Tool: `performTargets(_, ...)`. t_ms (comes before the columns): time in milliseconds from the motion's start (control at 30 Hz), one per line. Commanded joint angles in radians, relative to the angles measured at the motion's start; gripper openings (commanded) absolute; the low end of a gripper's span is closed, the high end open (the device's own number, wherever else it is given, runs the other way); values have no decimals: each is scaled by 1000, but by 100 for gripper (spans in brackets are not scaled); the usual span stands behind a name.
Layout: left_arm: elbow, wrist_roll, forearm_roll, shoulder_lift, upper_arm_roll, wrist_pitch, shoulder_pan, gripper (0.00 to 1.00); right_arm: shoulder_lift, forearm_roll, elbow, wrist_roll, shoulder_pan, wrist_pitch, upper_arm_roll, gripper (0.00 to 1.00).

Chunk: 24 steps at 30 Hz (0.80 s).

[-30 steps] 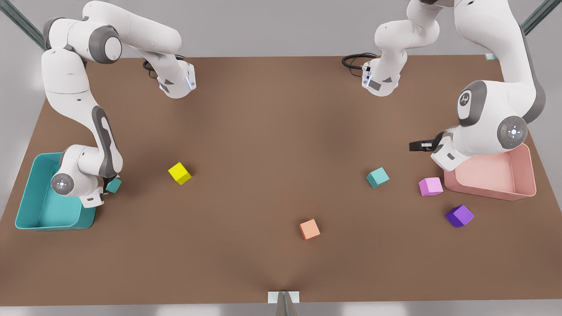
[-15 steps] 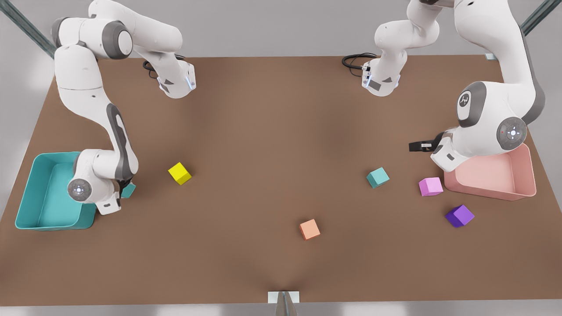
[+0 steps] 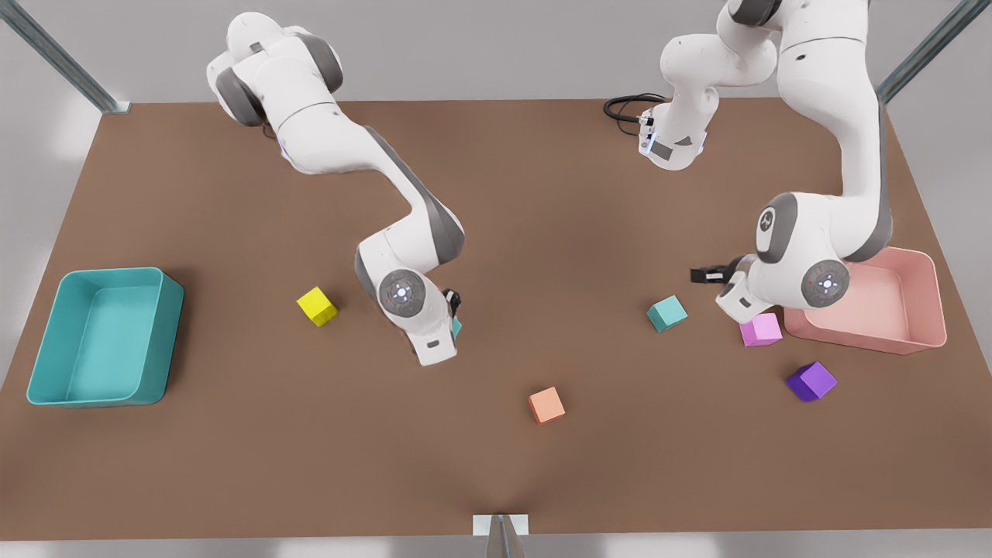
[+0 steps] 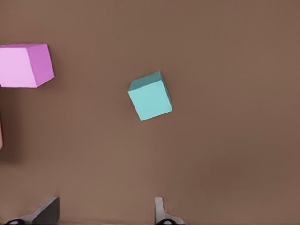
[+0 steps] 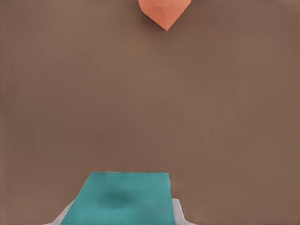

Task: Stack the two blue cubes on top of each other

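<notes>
Right hand (image 3: 456,325) carried teal cube (image 5: 123,198) centreward, matte

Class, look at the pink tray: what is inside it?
The pink tray shows a bare floor where visible. The left gripper's arm covers its corner nearest the pink cube, so that part cannot be checked.

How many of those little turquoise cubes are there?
2. One turquoise cube lies on the table beside the pink cube; the other turquoise cube is held in the right gripper.

Brown table (image 3: 542,480), grey wall (image 3: 480,46), metal struts (image 3: 58,58)
</notes>
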Motion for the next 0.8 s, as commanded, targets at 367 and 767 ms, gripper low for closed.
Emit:
performTargets(367,-272,-325,-76,84,25,613,-84,100,170,14,28,1097,104,208,3,100)
performTargets(767,-267,-417,-76,158,25,672,-116,100,-60,20,12,904,-261,-433,8,100)
